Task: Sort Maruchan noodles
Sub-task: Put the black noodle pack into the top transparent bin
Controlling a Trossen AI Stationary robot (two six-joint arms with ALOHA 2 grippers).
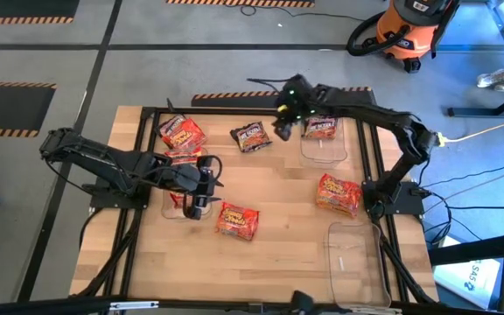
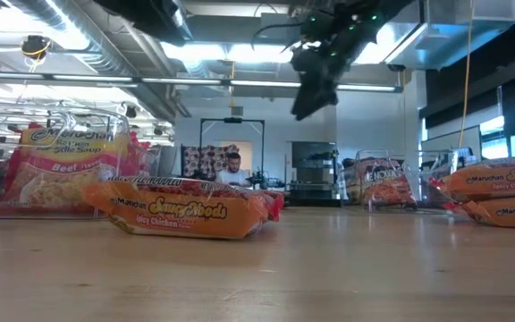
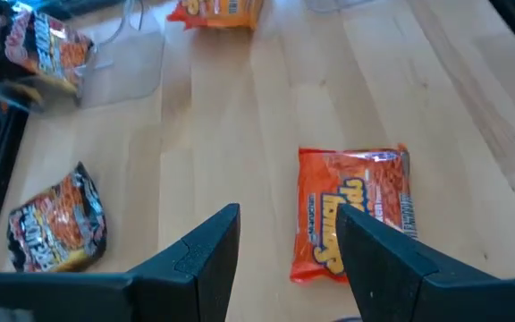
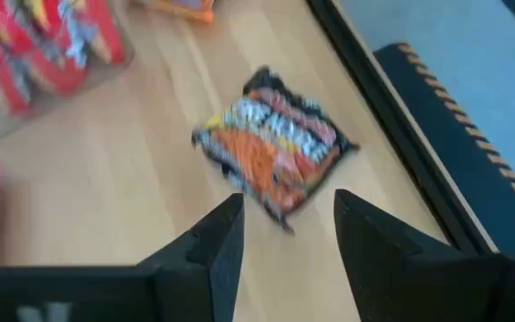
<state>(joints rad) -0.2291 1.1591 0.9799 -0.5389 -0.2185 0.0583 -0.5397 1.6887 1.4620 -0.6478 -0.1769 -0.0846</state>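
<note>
Bare wood lies open mid-table [image 1: 278, 197] from above; left gripper [image 1: 196, 206] hovers, fingers apart and empty, beside an orange packet [image 1: 236, 220]. Low down, that packet [image 2: 186, 213] reads "Maruchan…Spicy Chicken". Right gripper [image 4: 280, 237], fingers apart, hangs over a dark packet [image 4: 274, 148] near the table's black edge rail [image 4: 392, 134].

The tabletop [image 1: 278, 201] is pale, smooth wood planking. Glossy, crinkled plastic noodle packets [image 1: 238, 220] lie on it. The bins [image 1: 357, 254] are clear, shiny plastic.
</note>
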